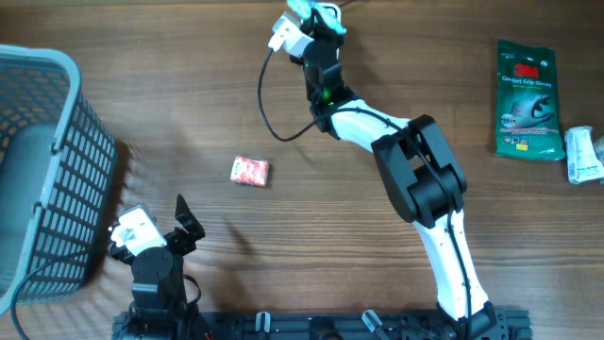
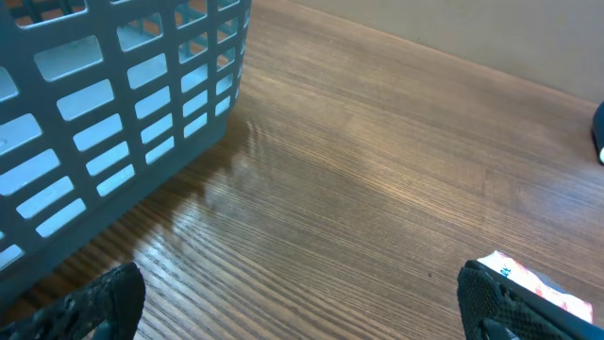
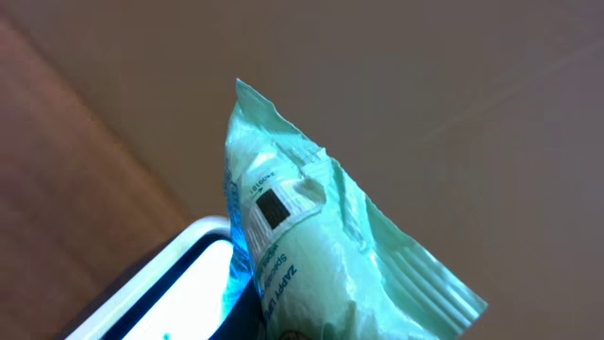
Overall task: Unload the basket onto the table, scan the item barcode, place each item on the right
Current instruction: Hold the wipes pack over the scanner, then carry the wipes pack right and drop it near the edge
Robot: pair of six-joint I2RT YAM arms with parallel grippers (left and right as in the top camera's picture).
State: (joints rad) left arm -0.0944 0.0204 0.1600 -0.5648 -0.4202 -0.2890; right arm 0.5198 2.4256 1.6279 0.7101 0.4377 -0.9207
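Since the green packet [image 3: 326, 269] is already up in the air, the pick-up part looks done. The right pincer [image 1: 314, 13] is shut tight on it and holds it over the far edge of the counter [image 1: 189, 85], near the middle. The scan itself seems to be what is going on now, or what is left to do. No beep or light shows, so I cannot tell if it worked.

On the packet is a small white label [image 3: 272, 203] with a black block on it, most likely the barcode. It faces the right wrist camera. There is tiny writing beside it, but it lies sideways and is too small to read for sure. Under the packet is a white-edged thing [image 3: 142, 283]; I cannot tell what it is.

A little red packet [image 1: 250, 170] lies in the middle of the counter, a bit to the left. By the right edge is a dark green glove pack [image 1: 527, 94] that says "3M" and "Comfort Grip Gloves". Just beside it, at the very edge, is a white packet [image 1: 585, 156] with words too small to read.

The left pincer [image 1: 186, 225] is wide open and holds nothing. It waits at the near left corner, beside the grey basket [image 1: 66, 161].
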